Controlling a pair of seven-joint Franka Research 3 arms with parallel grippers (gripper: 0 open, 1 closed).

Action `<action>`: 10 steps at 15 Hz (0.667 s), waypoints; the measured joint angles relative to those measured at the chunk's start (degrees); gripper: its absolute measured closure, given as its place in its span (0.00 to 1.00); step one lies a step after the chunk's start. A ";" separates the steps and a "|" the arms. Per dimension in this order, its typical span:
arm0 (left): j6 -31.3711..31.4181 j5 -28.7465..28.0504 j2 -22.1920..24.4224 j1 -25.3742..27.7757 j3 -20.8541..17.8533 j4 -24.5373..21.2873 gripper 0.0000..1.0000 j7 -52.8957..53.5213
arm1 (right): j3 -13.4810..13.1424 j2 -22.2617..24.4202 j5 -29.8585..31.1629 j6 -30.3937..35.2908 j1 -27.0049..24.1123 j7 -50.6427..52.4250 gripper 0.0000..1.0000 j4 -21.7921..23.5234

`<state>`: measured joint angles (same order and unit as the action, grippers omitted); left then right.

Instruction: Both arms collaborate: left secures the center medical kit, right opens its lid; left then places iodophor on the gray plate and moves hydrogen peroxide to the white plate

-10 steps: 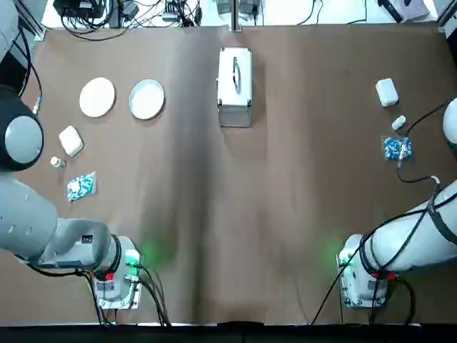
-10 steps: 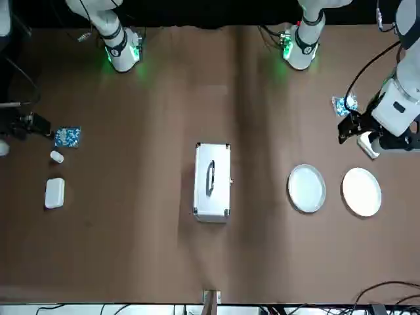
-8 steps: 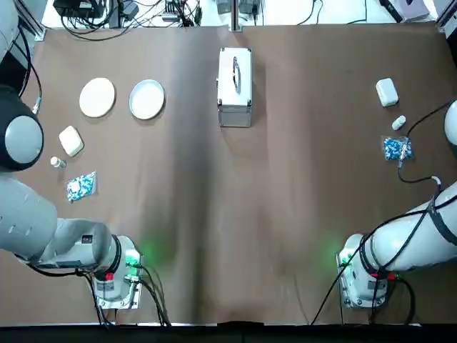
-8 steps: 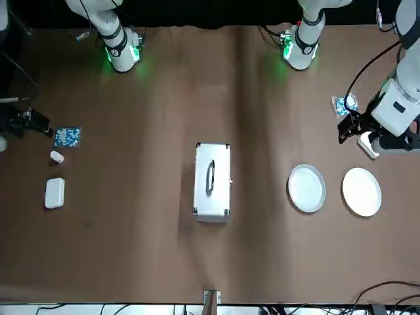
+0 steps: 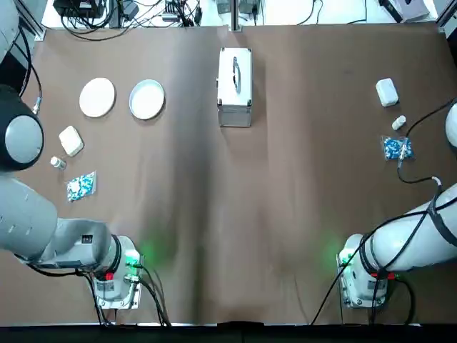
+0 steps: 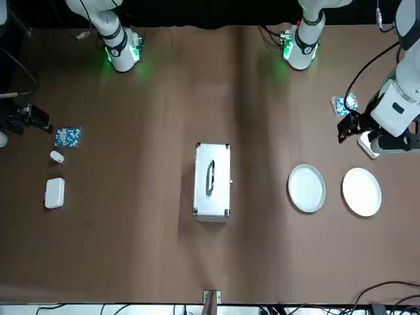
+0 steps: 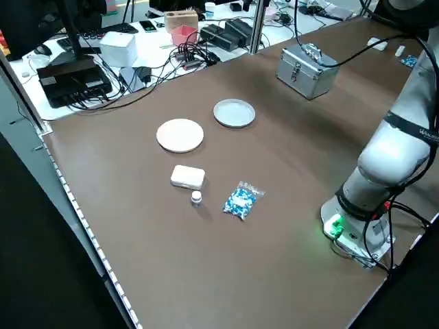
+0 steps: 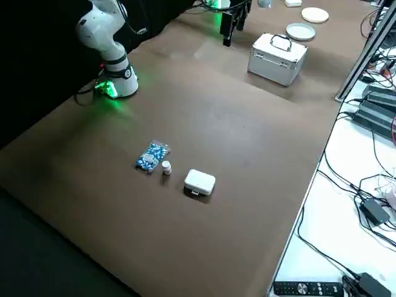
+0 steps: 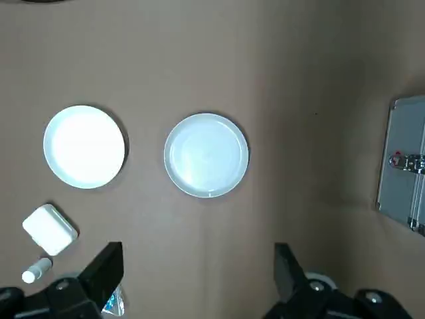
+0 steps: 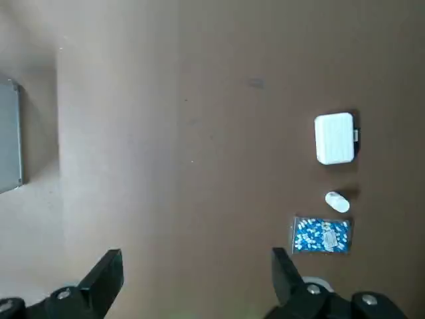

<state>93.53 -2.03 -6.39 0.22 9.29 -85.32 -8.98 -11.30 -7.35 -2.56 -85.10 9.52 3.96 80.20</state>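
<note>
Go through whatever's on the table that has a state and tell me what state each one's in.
medical kit: lid shut, handle standing up
gray plate: empty
white plate: empty
left gripper: open, holding nothing, high over the plates
right gripper: open, holding nothing, high over the table

No legible text (labels too small)

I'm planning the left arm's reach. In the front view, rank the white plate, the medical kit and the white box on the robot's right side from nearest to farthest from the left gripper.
1. The white plate, on the robot's left, just beyond the left gripper.
2. The medical kit, at the table's centre.
3. The white box, far across on the robot's right.
</note>
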 joint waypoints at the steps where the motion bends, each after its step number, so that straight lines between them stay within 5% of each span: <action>1: -0.03 0.00 -0.11 0.00 0.00 -0.10 0.00 0.16 | 0.13 -0.01 -0.02 -0.05 0.41 0.00 0.01 0.00; 7: -0.46 0.00 -1.84 0.24 -0.03 -0.51 0.00 0.32 | 0.45 -2.04 -1.20 -2.90 4.25 -0.04 0.01 0.38; 10: -1.17 0.00 -4.15 0.24 0.00 -0.81 0.00 0.43 | 0.56 -3.92 -6.60 -5.07 6.18 -0.49 0.01 0.43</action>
<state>92.36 -2.03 -10.53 0.45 9.30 -86.13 -8.56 -10.74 -11.27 -9.16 -90.16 15.70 3.48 80.63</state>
